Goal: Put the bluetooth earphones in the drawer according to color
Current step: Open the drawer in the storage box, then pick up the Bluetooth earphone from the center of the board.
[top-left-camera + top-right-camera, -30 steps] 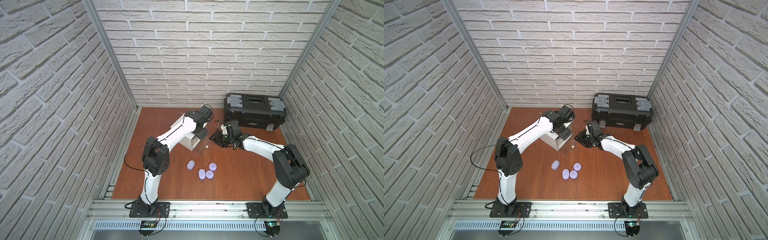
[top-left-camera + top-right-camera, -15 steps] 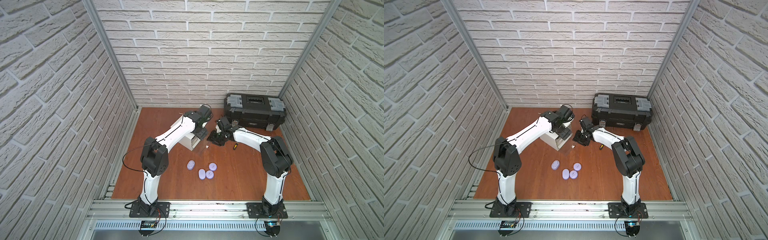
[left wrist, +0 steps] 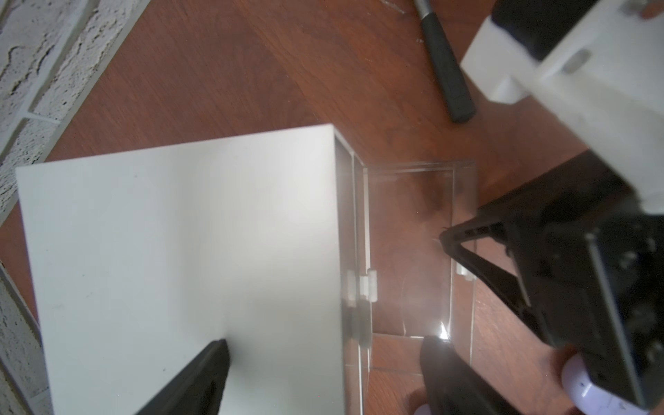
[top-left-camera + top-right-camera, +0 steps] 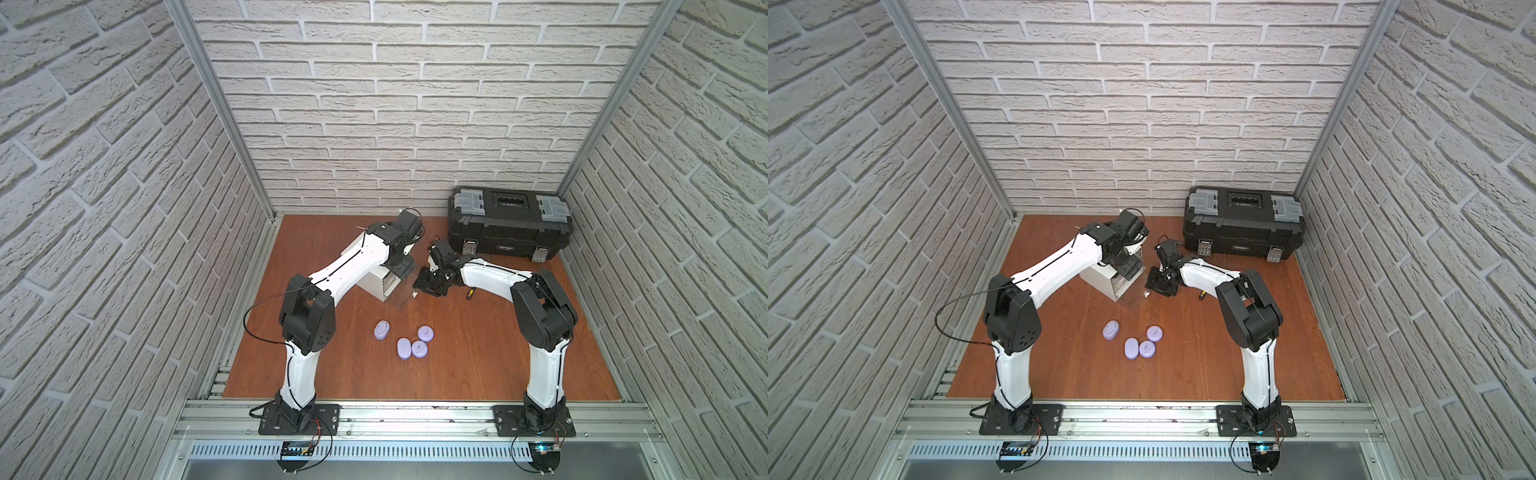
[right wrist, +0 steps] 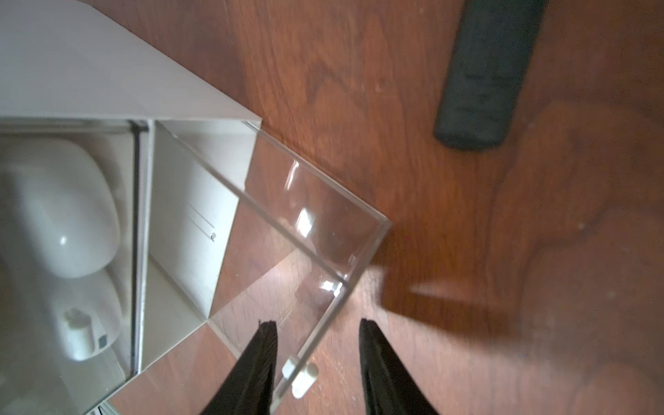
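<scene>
The white cabinet (image 4: 376, 284) stands at the back middle, its lowest clear drawer (image 3: 413, 251) pulled out and empty. Several lavender bluetooth earphones (image 4: 381, 330) (image 4: 403, 347) (image 4: 425, 332) lie on the floor in front of it. White cases (image 5: 68, 208) show inside a higher, closed drawer. My left gripper (image 3: 323, 345) hovers open above the cabinet's top front edge. My right gripper (image 5: 317, 321) is open, one finger inside the drawer and one outside. The front wall and its white pull (image 5: 301, 373) sit between the fingers, with gaps on both sides.
A big black toolbox (image 4: 507, 226) sits against the back wall on the right. A yellow-handled screwdriver (image 4: 469, 294) lies beside my right forearm. A black tool handle (image 5: 481, 72) lies on the floor behind the drawer. Brick walls close in three sides.
My right arm has come down, bringing its gripper to the front wall of the pulled-out drawer, and its jaws have narrowed. The left arm has stayed over the cabinet.
</scene>
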`<action>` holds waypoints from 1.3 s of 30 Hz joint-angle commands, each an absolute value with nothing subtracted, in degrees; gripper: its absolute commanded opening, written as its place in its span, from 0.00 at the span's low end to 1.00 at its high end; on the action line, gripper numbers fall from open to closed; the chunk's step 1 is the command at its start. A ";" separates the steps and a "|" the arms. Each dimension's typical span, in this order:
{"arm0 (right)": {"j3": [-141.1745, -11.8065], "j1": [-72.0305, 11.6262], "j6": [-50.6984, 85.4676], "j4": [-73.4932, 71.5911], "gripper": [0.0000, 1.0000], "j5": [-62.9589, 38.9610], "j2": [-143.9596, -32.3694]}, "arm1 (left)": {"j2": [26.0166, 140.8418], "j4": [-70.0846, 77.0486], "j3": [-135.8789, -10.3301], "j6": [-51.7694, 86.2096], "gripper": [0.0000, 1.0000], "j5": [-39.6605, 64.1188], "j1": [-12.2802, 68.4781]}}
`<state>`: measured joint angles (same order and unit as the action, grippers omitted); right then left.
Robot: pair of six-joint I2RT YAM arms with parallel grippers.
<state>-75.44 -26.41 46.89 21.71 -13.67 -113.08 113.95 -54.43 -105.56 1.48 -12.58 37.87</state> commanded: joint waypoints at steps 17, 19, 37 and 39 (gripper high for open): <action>-63.86 -26.84 43.96 25.99 0.43 -11.89 -101.48 | 117.32 -60.37 -101.86 2.46 0.87 -6.34 37.62; -63.81 -26.82 43.44 24.75 0.47 -11.93 -99.01 | 117.11 -60.51 -102.13 2.46 0.87 -6.34 37.71; -62.17 -34.49 33.17 39.92 0.59 -4.20 -87.10 | 94.50 -52.51 -98.91 10.07 0.93 -10.94 37.06; -61.34 -36.79 32.76 40.70 0.60 -2.53 -87.10 | 89.94 -52.23 -96.31 12.10 0.94 -13.09 36.38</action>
